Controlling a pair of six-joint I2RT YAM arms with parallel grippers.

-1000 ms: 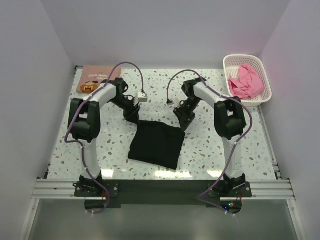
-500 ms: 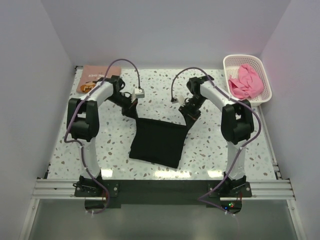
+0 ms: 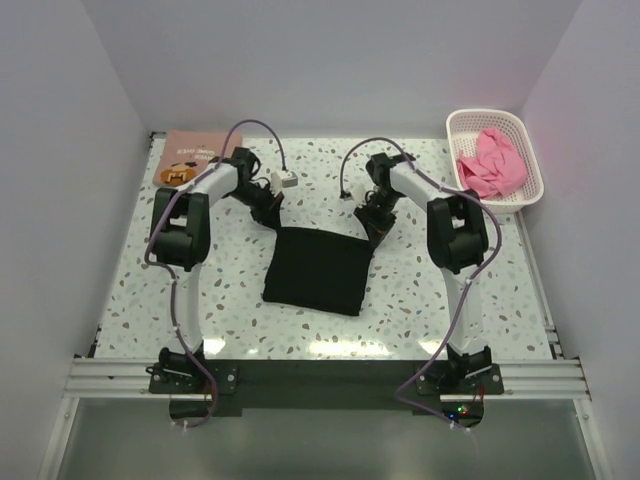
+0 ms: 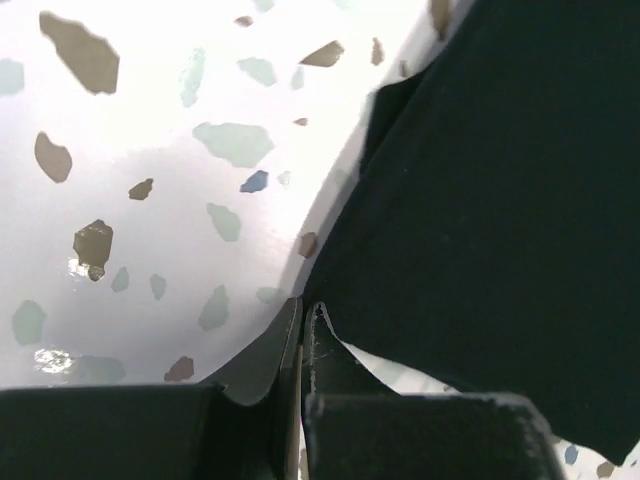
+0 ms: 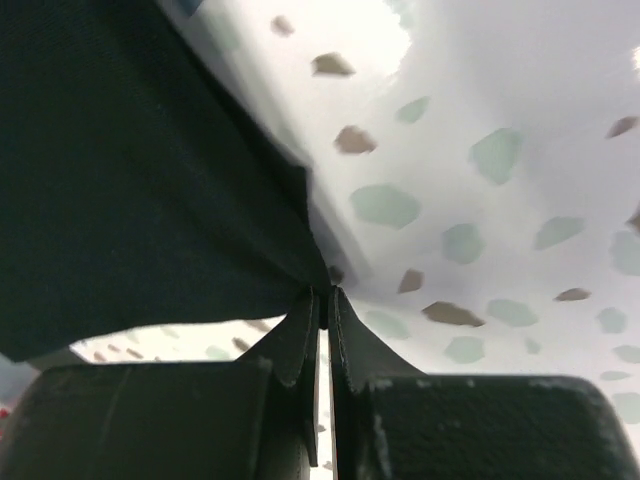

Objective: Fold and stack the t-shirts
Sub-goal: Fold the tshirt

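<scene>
L jaws, R jaws clamped on black t-shirt (image 3: pixel 315 272) far corners. Thin edge pinch, esp. L: corner could slip mid-fold.

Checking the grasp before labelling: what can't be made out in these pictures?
Top view: the pinch points, black on the black t-shirt.
Left wrist view: past the left hand, most of the shirt runs off-frame.
Right wrist view: the same past the right hand, and blurred.
Top view: the salmon-pink t-shirt lettering, too small.
</scene>
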